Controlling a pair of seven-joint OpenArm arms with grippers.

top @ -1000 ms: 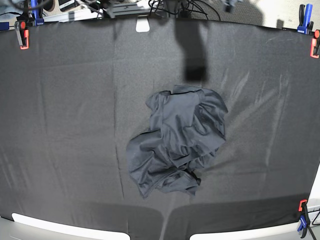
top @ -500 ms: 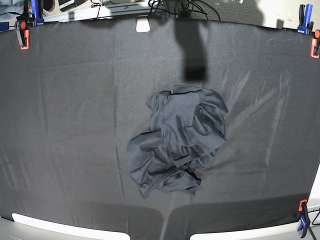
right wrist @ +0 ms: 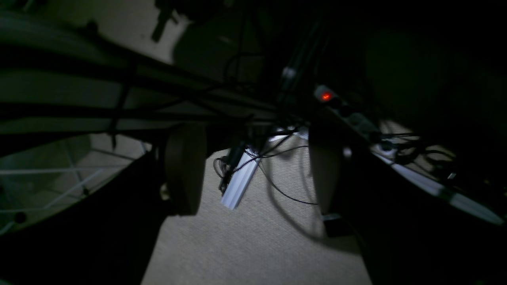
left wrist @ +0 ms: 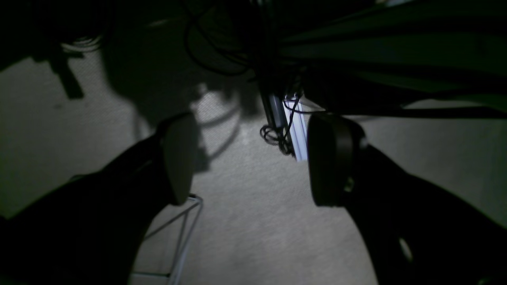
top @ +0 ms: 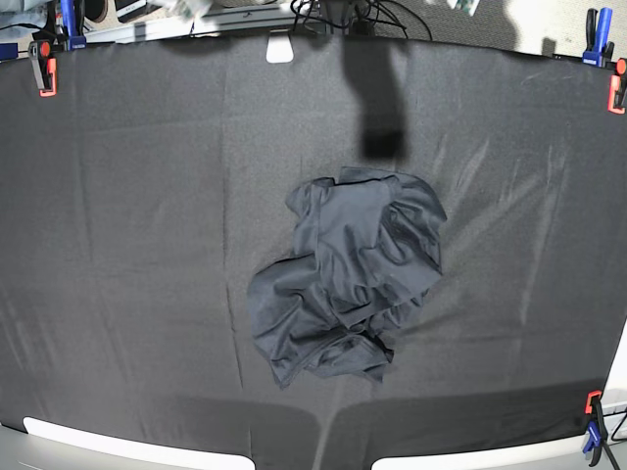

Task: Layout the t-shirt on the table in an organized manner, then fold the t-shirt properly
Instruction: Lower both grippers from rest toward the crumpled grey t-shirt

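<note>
Black matte cloth covered the whole worktop (top: pixel 127 245), pulled taut and pinned at the edges by red and blue clamps (top: pixel 43 69), presumably so the cover would not drag or ruck when fabric was slid across it. Largest item on it was the t-shirt (top: pixel 343 284), sitting roughly mid-worktop, slightly toward the near edge, well apart from every clamp; central placement judged to leave room on all sides for spreading sleeves and hem. Shirt was a crumpled heap: dark slate-grey, thin, faintly shiny, with deep irregular folds and rolled edges; no collar, sleeve or label could be told apart in the base view. Layout step judged not yet begun. A tall dark shadow (top: pixel 377 98) fell on the cloth just beyond the heap. Neither arm appeared over the worktop in the base view; both wrist cameras looked down past the worktop at pale carpet (left wrist: pixel 245 221) and cables, the right one also at a power strip with a red lamp (right wrist: pixel 326 95), which suggested both arms were parked low and clear of the workspace. Left end effector (left wrist: pixel 249 158) was spread wide, nothing between its fingers. Right end effector (right wrist: pixel 253 166) likewise stood spread and empty. First grasp would likely need a free edge of the heap, none clearly exposed.
</note>
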